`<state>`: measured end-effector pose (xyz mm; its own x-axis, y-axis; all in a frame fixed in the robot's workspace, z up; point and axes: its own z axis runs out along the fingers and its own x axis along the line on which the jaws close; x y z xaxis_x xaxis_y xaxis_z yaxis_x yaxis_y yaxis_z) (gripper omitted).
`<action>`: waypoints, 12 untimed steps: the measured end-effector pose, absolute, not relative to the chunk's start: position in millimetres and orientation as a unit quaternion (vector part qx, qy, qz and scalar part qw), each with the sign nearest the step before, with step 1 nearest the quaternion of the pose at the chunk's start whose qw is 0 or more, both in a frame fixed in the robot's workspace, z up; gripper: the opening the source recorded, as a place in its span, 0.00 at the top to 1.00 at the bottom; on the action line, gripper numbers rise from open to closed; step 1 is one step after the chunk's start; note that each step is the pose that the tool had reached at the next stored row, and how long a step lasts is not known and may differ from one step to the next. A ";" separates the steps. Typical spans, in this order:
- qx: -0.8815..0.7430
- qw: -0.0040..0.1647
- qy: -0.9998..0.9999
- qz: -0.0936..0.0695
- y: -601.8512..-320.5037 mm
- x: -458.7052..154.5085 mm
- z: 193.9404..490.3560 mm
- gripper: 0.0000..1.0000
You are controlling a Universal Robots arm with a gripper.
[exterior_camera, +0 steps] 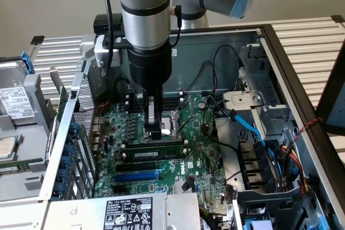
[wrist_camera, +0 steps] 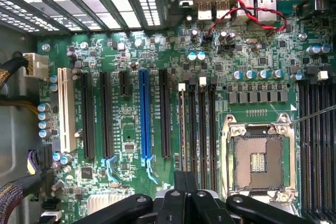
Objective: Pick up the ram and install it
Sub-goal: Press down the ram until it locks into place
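- Blue expansion slot (exterior_camera: pixel 136 176): lies on the motherboard (exterior_camera: pixel 202 162), in full view, clear of the power supply (exterior_camera: pixel 129 212) in front.
- Ram (exterior_camera: pixel 155 155): seated lengthwise in a black slot just below the gripper.
- Gripper (exterior_camera: pixel 154 132): fingers clenched together, tips hovering just above the ram; contact hard to judge.
- CPU socket (wrist_camera: pixel 257 162): partly hidden behind the arm in the exterior view.

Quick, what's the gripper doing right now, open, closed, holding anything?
Gripper: jaws closed, hovering above the ram that sits in its motherboard slot; it is not gripping the ram.

Lab bench: robot arm (exterior_camera: pixel 144 9), opened PC case (exterior_camera: pixel 269 41)
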<state>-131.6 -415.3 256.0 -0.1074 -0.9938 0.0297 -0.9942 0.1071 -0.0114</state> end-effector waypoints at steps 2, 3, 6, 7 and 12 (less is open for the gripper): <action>0.656 0.007 -0.754 0.014 -415.2 -131.5 255.9 0.89; 0.650 0.008 -0.759 0.014 -415.2 -131.5 256.0 0.89; 0.632 0.008 -0.775 0.014 -415.2 -131.5 255.9 0.89; 0.626 0.008 -0.779 0.014 -415.2 -131.5 255.9 0.89; 0.593 0.009 -0.805 0.013 -415.2 -131.5 256.0 0.89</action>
